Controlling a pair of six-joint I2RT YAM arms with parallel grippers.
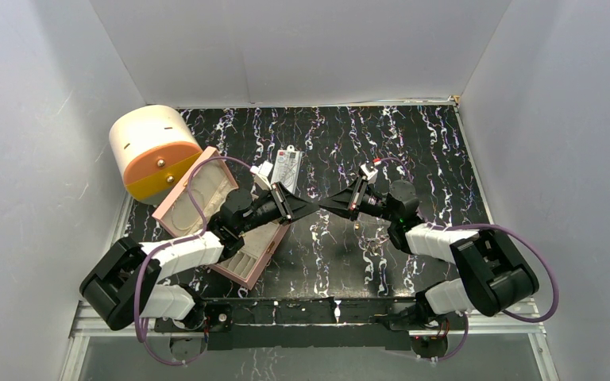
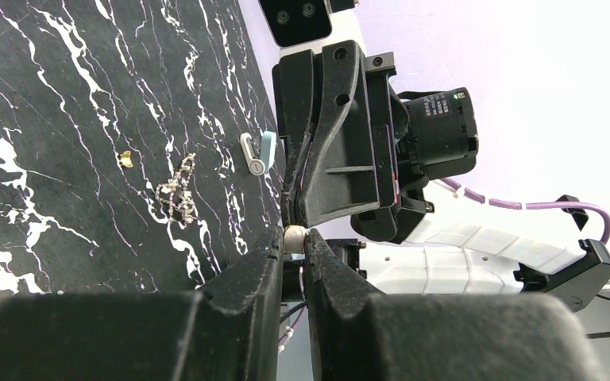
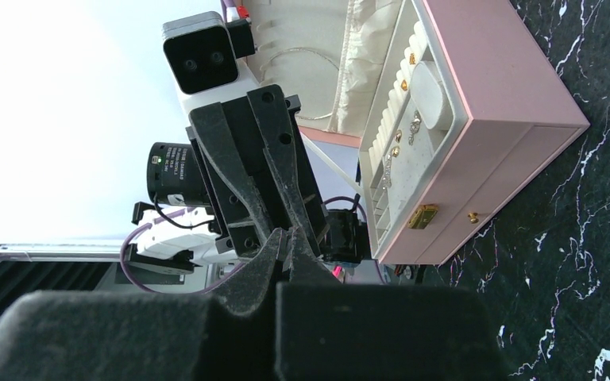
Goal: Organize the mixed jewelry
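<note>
Two arms of mine reach inward, low and nearly level, meeting tip to tip above the counter [image 2: 48, 95]. My left pincer [image 2: 292, 248] grasps a small pale stud [image 2: 294, 238]. My right pincer [image 3: 286, 238] is clenched with its tips against that stud, though I cannot tell whether it grips the post. I judge the left must pinch firmly before the right lets go, or the stud drops beside the chain tangle [image 2: 179, 190] below, short of the pink jewelry box [image 3: 516, 103].
</note>
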